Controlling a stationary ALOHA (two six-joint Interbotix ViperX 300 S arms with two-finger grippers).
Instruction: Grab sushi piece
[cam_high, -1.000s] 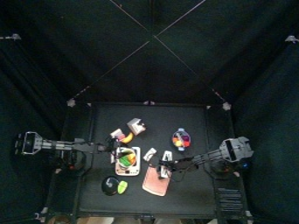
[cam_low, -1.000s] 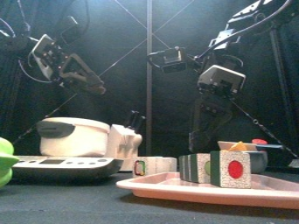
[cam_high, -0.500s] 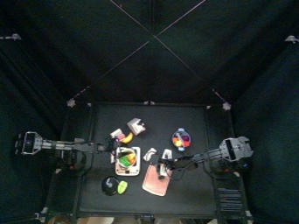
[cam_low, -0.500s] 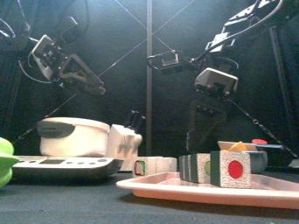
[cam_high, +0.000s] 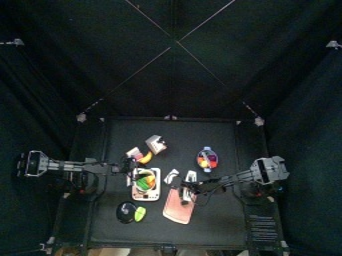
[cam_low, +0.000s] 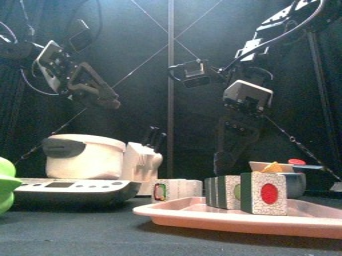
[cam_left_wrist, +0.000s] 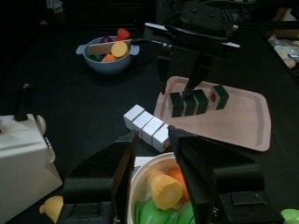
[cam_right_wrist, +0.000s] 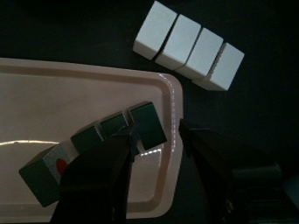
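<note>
A row of green-wrapped sushi pieces (cam_right_wrist: 142, 122) with white and red ends lies on a pink tray (cam_right_wrist: 47, 79). It also shows in the front view (cam_low: 249, 192) and the left wrist view (cam_left_wrist: 194, 99). My right gripper (cam_right_wrist: 158, 142) is open and hangs just above the row, jaws on either side of its end piece; it also shows in the top view (cam_high: 191, 186) and the front view (cam_low: 227, 160). My left gripper (cam_left_wrist: 170, 162) is open and empty, above a white bowl (cam_left_wrist: 149, 171) of green and orange food, left of the tray.
A row of white blocks (cam_right_wrist: 187, 44) lies beside the tray. A blue bowl of toy fruit (cam_left_wrist: 107, 52) stands at the back. A white appliance (cam_low: 83, 160) is at the left, a green object (cam_high: 127, 211) at the front left.
My right gripper has shifted a little sideways above the sushi row. The left arm has barely moved.
</note>
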